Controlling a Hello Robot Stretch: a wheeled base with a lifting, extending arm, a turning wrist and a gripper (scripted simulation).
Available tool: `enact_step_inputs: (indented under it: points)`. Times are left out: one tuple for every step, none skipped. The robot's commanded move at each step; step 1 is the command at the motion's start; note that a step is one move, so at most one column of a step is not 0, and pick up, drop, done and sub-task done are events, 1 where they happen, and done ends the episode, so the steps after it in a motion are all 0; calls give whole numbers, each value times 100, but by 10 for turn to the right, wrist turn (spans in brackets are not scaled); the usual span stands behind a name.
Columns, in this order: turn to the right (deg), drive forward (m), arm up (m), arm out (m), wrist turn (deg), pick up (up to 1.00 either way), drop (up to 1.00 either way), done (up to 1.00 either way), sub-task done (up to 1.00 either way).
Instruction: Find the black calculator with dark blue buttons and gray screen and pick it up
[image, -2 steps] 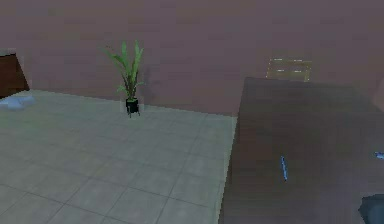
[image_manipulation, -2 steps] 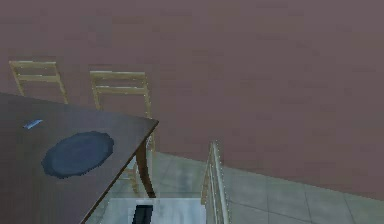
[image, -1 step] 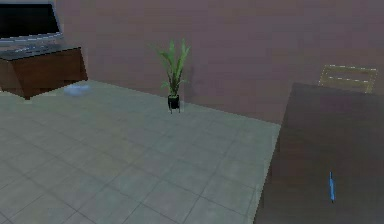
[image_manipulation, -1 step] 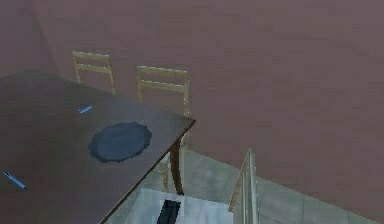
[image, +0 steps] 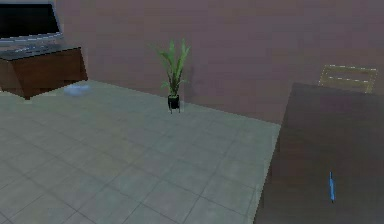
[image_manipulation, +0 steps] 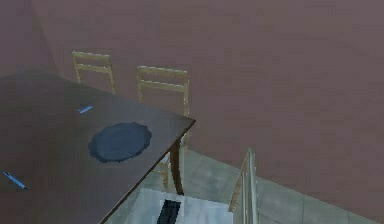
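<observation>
Although you cannot tell whether it is the calculator, a small dark flat thing (image_manipulation: 170, 211) lies on a pale chair (image_manipulation: 245, 185) beside the dark table (image_manipulation: 50, 130), below its corner; the bottom edge cuts it, so buttons and screen are unreadable. Of the claw's state you cannot tell. On the table lies a round blue-grey mat (image_manipulation: 120, 142); behind it two wooden chairs (image_manipulation: 163, 85) stand at a mauve wall (image_manipulation: 280, 70).

Small black oblong object (image_manipulation: 170, 211), lying flat, on a pale surface (image_manipulation: 207, 206)
</observation>
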Motion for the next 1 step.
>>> enact_step_inputs:
  points:
    - [0,0,2,0,0,0,0,0,0]
